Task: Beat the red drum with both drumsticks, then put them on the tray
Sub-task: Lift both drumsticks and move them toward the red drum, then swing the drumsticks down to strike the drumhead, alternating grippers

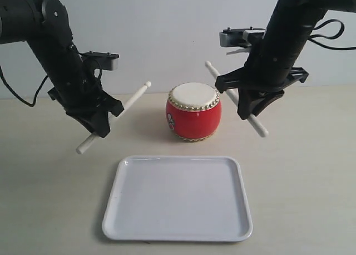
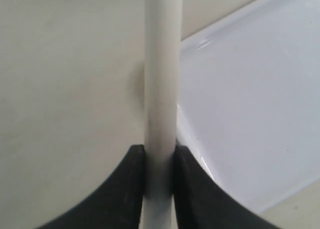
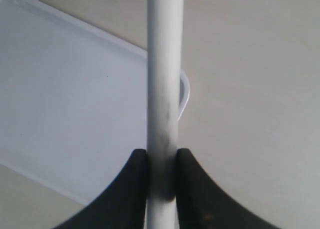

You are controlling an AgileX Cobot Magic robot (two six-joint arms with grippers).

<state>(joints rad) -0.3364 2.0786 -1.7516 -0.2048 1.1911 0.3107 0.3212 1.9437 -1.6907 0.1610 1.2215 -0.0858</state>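
Note:
The red drum (image 1: pixel 193 111) with its cream top stands at the middle of the table, behind the white tray (image 1: pixel 178 198). My left gripper (image 1: pixel 102 123) hangs in the air left of the drum, shut on a drumstick (image 1: pixel 128 103) whose rounded tip points toward the drum. My right gripper (image 1: pixel 248 101) hangs to the drum's right, shut on the other drumstick (image 1: pixel 257 125), which slants down to the right. Both sticks are off the drum skin. In the left wrist view the black jaws pinch the drumstick (image 2: pixel 161 89). The right wrist view shows its drumstick (image 3: pixel 164 89) clamped the same way.
The beige table (image 1: pixel 50 171) stretches around the drum and tray. A corner of the tray (image 2: pixel 250 99) lies under the left stick in its wrist view. The tray (image 3: pixel 70 104) also lies below the right stick. A plain light wall stands behind the table.

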